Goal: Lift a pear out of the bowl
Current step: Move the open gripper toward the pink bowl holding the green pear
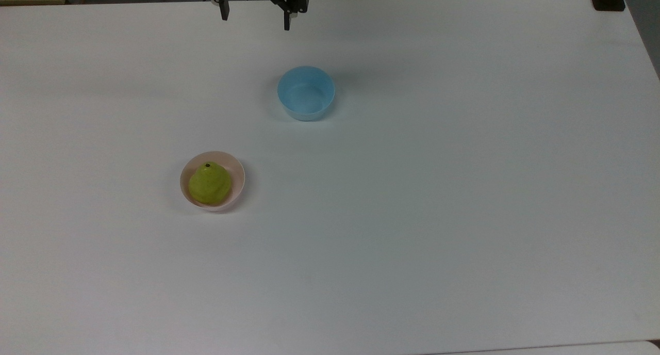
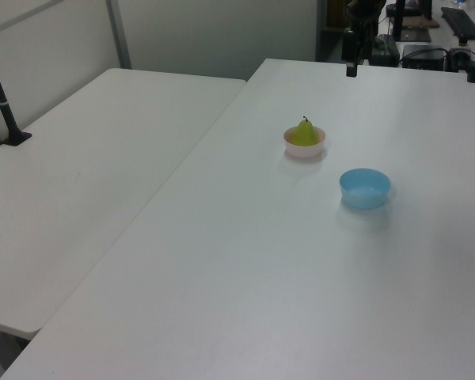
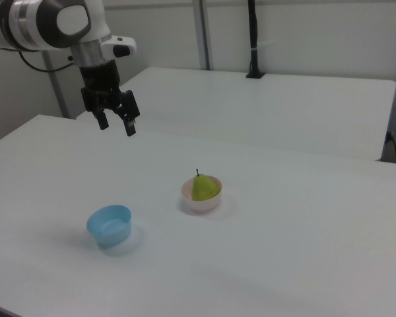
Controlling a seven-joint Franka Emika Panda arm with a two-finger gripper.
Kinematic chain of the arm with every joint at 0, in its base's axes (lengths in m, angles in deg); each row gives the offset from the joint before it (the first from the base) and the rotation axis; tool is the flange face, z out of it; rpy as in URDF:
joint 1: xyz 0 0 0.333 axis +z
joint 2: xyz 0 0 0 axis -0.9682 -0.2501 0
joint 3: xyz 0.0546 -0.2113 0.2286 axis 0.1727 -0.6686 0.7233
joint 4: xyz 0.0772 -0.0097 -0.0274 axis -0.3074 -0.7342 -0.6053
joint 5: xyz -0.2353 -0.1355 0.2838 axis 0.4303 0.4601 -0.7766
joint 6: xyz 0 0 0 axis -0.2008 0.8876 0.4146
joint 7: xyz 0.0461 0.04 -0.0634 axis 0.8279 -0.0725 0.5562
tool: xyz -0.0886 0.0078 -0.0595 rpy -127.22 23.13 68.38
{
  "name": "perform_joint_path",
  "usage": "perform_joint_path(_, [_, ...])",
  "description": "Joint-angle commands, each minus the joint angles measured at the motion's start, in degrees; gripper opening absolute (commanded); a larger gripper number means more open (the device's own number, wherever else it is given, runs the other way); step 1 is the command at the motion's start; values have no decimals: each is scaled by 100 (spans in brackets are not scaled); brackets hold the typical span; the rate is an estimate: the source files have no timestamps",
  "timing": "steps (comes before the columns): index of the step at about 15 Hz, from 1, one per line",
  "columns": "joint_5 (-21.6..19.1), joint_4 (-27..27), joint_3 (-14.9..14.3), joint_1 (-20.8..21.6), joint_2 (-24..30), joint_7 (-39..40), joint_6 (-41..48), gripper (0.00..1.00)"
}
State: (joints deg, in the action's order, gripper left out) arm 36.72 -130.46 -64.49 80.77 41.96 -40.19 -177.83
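Yellow-green pear (image 1: 209, 184), upright in pink bowl (image 1: 237, 175), sat well below-left of my spread, empty claw (image 1: 256, 17) in the top view.

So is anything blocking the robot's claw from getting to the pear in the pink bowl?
Nothing visible blocks it. The gripper hangs open above the white table, and the pear sits uncovered in the pink bowl. The blue bowl stands apart on the right view's left, off the direct path.
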Motion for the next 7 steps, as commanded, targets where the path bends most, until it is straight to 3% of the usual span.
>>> perform_joint_path(1, [-98, -22, -61, 11, 40, 69, 49, 100])
perform_joint_path(7, [-106, -13, -61, -33, 31, 59, 40, 100])
